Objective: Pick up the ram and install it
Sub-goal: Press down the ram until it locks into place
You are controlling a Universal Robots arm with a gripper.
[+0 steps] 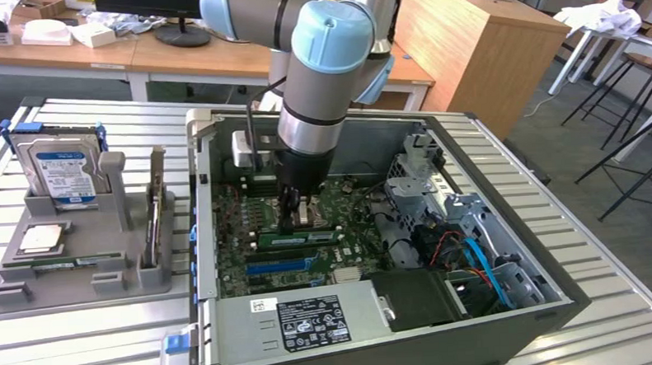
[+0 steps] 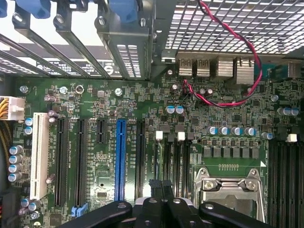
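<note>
Pressing stage: long green circuit-board ram stick [image 1: 298, 238] is seen lying in a motherboard slot, black tool [image 1: 296, 222] closed directly above it, nothing gripped; even, vertical pressure is advised.

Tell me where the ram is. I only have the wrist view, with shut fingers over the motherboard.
Observer: In the exterior view, a green ram stick lies across the motherboard slots, right under the gripper.
Operator: What's outside the case?
Observer: A grey tray on the exterior view's left, with the hard drive standing in it.
Operator: Anything else there?
Observer: The processor lies flat in front of the drive.
</note>
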